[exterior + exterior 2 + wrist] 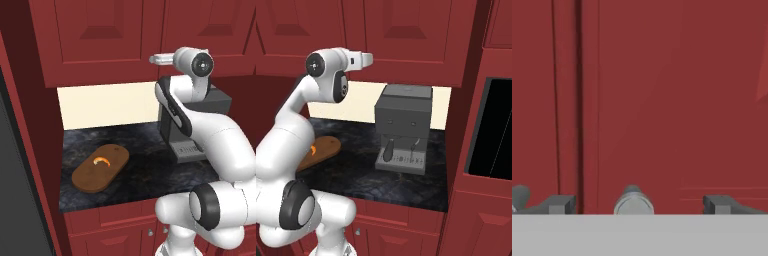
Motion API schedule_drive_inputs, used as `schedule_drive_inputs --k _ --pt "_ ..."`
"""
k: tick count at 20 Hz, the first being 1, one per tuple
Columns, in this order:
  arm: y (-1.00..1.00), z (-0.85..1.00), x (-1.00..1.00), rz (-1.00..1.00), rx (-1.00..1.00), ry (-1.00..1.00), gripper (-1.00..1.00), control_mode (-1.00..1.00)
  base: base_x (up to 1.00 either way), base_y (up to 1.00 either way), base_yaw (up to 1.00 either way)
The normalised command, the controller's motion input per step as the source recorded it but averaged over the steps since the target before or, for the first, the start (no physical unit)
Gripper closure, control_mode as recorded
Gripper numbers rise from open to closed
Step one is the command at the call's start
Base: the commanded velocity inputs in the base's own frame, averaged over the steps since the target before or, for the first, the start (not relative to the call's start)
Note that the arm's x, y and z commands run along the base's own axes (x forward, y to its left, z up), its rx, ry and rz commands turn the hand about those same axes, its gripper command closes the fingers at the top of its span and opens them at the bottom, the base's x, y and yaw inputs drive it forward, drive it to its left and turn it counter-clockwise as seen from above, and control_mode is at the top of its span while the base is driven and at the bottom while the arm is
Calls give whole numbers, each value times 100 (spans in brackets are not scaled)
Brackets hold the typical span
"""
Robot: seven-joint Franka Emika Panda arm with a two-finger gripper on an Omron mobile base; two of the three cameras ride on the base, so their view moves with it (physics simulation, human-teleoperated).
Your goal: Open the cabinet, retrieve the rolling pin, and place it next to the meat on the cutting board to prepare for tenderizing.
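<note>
1. In the hand view, the gripper (639, 204) is facing the closed door of the cabinet (672, 100) at close range. Its two dark fingertips (559, 204) are standing wide apart, with a round silver knob (633, 202) sitting in the gap between them and touching neither. The gripper is holding nothing. A second knob (519, 195) is peeking in at the far left edge, beyond the dark seam where the two doors are meeting.

2. In the left base view, the arm is reaching up and forward, its hand (161, 59) pointing at the lower edge of the cabinet (100, 35), whose doors are staying shut (the fingers themselves are too small to make out here). Below, the cutting board (107, 177) is lying flat on the dark stone counter (145, 175), and the meat (101, 160) is resting on the board's upper half. A grey coffee machine (220, 102) is standing on the counter behind the arm.

3. In the right base view, the hand (362, 59) is pointing at the cabinet (406, 35) above the coffee machine (403, 125). The cutting board (326, 148) is showing partly behind the arm, with a sliver of the meat (314, 149) on it. A dark oven opening (493, 130) is sitting in the tall red unit at the right.
</note>
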Motion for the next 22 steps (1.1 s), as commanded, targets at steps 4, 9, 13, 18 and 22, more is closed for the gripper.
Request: schedule_drive_inputs --k 4,9,13,18,22 --pt "2 -12 4 0 0 0 -100 -100 0 0 0" --pt "3 -8 8 0 0 0 -100 -100 0 0 0" --pt "1 0 17 0 0 0 -100 -100 0 0 0" --pt "1 0 21 0 0 0 -100 -100 0 0 0" --pt "3 -3 14 0 0 0 -100 -100 0 0 0"
